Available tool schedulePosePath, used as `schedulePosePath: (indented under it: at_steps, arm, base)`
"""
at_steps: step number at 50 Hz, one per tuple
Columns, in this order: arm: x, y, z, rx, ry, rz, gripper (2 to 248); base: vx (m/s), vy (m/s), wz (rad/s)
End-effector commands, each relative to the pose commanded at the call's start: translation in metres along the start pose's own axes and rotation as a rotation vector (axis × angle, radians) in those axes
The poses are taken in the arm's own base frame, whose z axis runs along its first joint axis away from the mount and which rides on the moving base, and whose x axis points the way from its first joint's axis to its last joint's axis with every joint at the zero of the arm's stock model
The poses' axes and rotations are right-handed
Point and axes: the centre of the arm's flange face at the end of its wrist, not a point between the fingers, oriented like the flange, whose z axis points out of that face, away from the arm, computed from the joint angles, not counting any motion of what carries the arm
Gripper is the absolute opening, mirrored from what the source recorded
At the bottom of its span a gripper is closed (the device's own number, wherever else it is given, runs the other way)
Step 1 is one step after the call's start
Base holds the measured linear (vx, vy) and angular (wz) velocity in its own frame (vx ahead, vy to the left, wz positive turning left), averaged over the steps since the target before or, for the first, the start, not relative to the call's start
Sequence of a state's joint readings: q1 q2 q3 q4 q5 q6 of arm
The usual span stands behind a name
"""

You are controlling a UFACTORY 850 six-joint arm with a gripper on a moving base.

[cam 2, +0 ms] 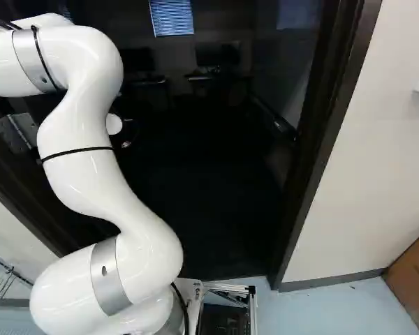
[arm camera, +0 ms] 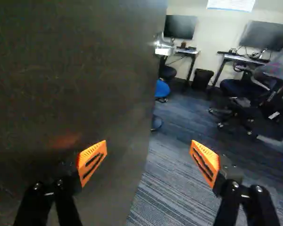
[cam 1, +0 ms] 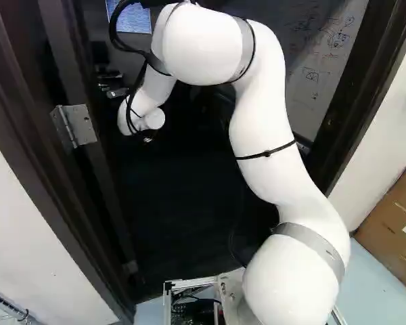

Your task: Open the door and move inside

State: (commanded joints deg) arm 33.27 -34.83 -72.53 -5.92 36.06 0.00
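Can see striped blue-grey carpet [arm camera: 165,193] running on past the free edge of the dark door [arm camera: 70,70]. Would call that door open, swung inward from the left side of the dark door frame [cam 2: 326,139]. Can make out the white arm [cam 1: 264,128], bent and reaching in through the doorway beside the door. Can pick out a marked-up whiteboard [cam 1: 325,61] inside, to the right of the door. Past the door's free edge, can spot a desk [arm camera: 245,59], a wheeled office chair [arm camera: 273,70] and, to the right of the door but outside, a cardboard box [cam 1: 392,223]. Can also find a dark monitor [arm camera: 179,27] and a black waste bin [arm camera: 202,79] beyond that free edge. Gripping nothing with the black gripper [arm camera: 148,143], spread wide, one orange pad over the door's face in the wrist view, the other over carpet past its edge. Can see a metal hinge [cam 1: 73,126] at the door's hinged side and a silver door handle [arm camera: 164,44] near its free edge, ahead of the gripper and apart from it
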Motion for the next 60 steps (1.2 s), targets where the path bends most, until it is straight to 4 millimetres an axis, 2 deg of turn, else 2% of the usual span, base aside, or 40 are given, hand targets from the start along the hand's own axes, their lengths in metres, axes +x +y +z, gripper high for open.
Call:
schedulePosePath:
  at_steps: [14,60]
  arm:
    - [-0.001,0.005,-0.007,-0.008,-0.006,0.003,247]
    - [-0.015,0.054,-0.073,-0.088,-0.053,0.032,247]
  base:
    - [0.0,0.0,0.0]
    - [0.0,0.0,0.0]
